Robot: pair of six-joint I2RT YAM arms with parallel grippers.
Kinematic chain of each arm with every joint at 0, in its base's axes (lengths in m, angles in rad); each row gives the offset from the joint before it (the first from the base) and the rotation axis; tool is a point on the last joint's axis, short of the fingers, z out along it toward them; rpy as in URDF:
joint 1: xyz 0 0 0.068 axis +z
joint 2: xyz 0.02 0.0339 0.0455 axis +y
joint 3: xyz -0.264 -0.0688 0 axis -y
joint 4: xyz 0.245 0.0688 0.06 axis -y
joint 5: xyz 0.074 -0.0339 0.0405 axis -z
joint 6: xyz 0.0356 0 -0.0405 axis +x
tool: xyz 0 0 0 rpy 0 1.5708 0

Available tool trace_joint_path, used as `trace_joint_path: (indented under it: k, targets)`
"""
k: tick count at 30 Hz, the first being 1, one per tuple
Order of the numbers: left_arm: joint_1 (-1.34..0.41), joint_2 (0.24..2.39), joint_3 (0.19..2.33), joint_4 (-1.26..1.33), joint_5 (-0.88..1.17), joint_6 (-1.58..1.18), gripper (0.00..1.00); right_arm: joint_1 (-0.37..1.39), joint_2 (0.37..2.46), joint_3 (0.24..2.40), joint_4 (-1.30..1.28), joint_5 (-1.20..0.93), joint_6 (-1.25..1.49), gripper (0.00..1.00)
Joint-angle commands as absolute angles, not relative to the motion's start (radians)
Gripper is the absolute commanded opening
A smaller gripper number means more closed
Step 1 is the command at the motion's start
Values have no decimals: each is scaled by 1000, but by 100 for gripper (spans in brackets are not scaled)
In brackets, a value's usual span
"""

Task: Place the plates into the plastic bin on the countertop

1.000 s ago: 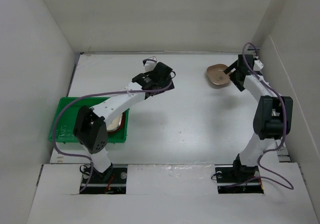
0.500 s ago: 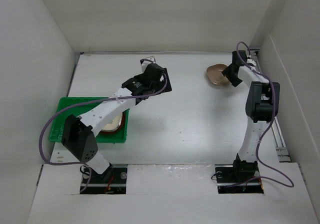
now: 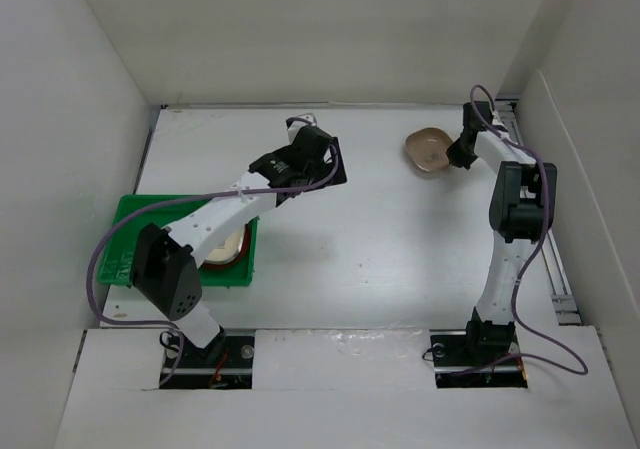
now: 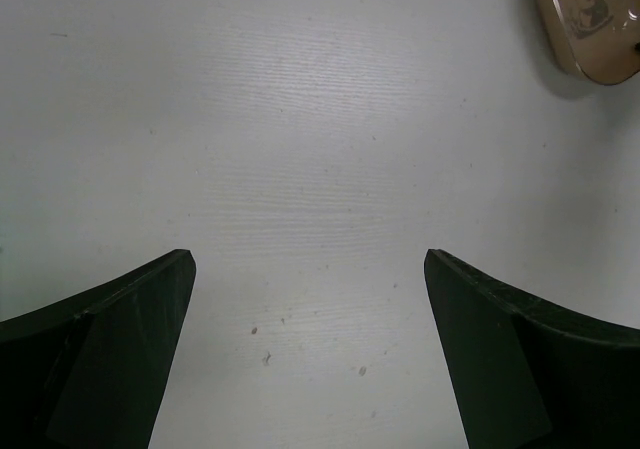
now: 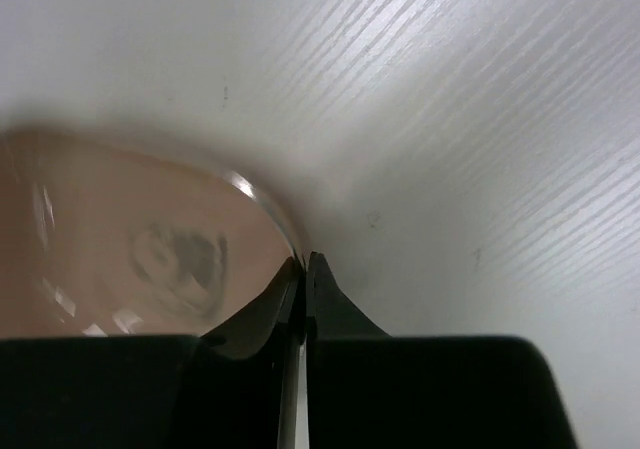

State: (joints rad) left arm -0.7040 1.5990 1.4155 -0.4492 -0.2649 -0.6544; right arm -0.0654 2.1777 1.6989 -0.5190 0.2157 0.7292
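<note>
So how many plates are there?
3: pinkish-tan plate back right, in the right pincer; cream plate on a reddish-brown plate in the green bin. The left arm may hide more.

White countertop [image 4: 300, 119], left fingers [image 4: 110, 359] spread wide, pinkish-tan plate [image 4: 590, 19] top right

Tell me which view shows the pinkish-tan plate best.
Top external: the whole plate shows, with the right hand at its rim. Left wrist crops it at the corner; right wrist shows only a blurred close-up portion.

pinkish-tan plate [image 5: 130, 254]: glossy, smooth | countertop [image 4: 300, 119]: matt, faintly grained
</note>
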Motion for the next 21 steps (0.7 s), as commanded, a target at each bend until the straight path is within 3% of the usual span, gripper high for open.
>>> trace_joint_path:
  k: [1,7,14,21]
  targets:
    - [-696,1612,1462,-442,-226,-638,100,-71,2167,1706,-546,195,687,0]
    - [-706,1672,1541,-414,-178,-600,100,-23,2021,1580,-488,242,654,0]
    - [-706,1856,1791,-518,-143,-511,100,224,1708,1353,-439,393,580,0]
    - [-706,1917,1832,-575,-176,-443,98,376,1545,1305,-437,308,515,0]
